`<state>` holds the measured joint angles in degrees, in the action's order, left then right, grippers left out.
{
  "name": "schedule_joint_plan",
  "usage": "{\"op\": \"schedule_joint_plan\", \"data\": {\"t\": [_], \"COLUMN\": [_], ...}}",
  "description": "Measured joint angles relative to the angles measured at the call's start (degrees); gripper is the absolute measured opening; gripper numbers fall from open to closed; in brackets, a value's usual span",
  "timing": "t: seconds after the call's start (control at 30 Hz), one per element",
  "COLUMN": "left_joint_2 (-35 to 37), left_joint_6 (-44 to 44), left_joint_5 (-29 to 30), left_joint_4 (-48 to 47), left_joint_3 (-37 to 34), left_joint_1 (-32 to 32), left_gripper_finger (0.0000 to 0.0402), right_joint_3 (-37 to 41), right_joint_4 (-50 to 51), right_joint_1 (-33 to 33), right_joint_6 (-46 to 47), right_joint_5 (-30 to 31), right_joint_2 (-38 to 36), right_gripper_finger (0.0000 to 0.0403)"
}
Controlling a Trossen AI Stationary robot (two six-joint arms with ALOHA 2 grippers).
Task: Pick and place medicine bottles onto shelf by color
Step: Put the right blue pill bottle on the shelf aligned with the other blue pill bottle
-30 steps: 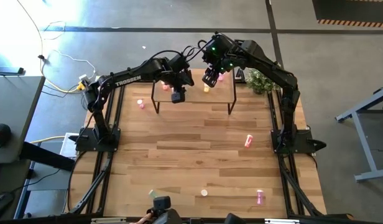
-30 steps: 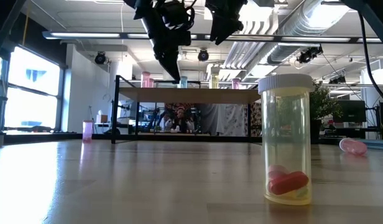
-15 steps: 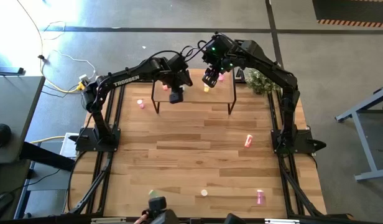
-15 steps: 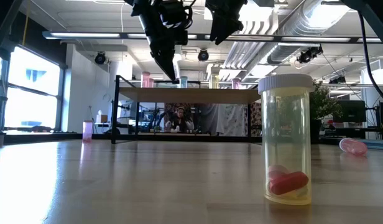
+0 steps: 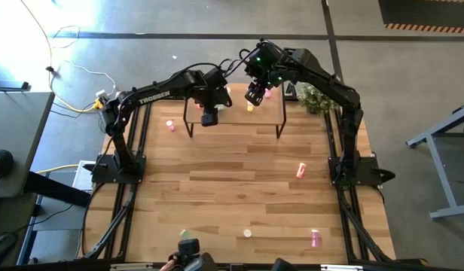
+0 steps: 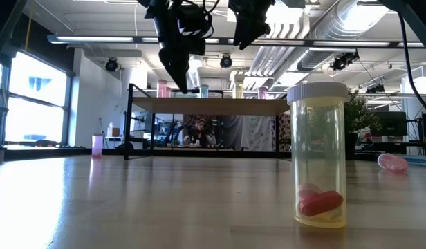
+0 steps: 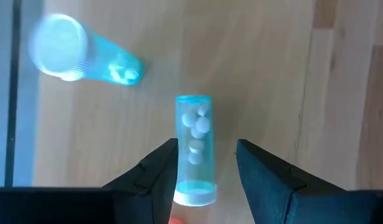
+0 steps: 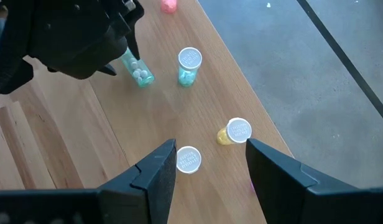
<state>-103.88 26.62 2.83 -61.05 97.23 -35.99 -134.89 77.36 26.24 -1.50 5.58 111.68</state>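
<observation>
High view: both dark arms reach over the low wooden-topped shelf with black legs; five small bottles are scattered on the tabletop.

Left wrist view: the left gripper, fingers spread, straddles one teal pill bottle; a second teal bottle stands nearby.

Right wrist view: the right gripper is spread and empty above a white-capped bottle and a yellow bottle.
</observation>
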Motion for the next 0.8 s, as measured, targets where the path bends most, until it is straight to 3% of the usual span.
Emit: {"op": "schedule_joint_plan", "data": {"t": [0.27,0.8], "left_joint_2": [-1.3,-1.9], "left_joint_6": [0.6,0.6], "left_joint_5": [3.7,1.9], "left_joint_4": [-1.1,-2.1], "left_joint_3": [0.0,0.0], "left_joint_1": [-0.1,0.1], "left_gripper_finger": [0.0136,0.0114], "right_joint_3": [0.0,0.0], "right_joint_4": [0.0,0.0], "right_joint_1": [0.0,0.0], "right_joint_6": [0.0,0.0], "right_joint_5": [0.0,0.0], "right_joint_2": [0.0,0.0], "right_gripper_finger": [0.0184,0.0184]}}
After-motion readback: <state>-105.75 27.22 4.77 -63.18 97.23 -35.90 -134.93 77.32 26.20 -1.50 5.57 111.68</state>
